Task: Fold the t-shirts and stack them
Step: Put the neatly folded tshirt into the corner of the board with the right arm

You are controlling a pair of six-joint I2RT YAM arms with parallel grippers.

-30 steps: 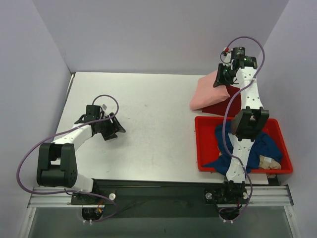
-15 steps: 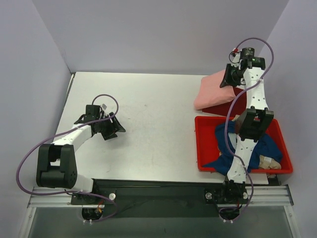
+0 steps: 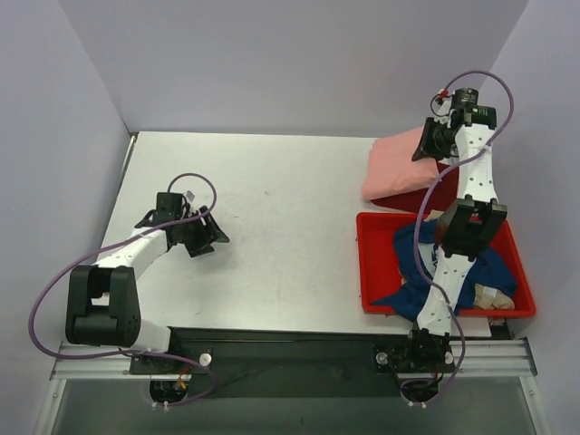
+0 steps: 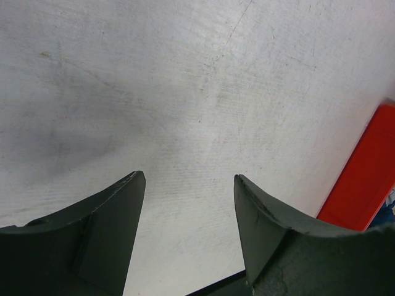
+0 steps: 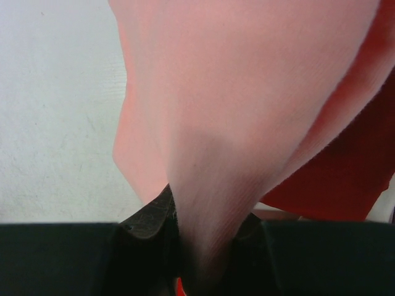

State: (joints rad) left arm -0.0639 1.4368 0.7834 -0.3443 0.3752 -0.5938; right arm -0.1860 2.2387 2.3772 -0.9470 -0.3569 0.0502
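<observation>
Salmon-pink t-shirt (image 3: 399,168) at one o'clock is being gripped by right pincer (image 3: 428,145), seemingly for stacking on dark red t-shirt (image 5: 345,172); left pincer (image 4: 188,179) open.

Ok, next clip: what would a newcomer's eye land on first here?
The salmon-pink t-shirt at the far right of the table, pinched and lifted at one edge by the right gripper, with the dark red t-shirt lying under it. Next, the red tub at the near right, holding a crumpled navy blue t-shirt. The left gripper hangs open over the tabletop on the left.
</observation>
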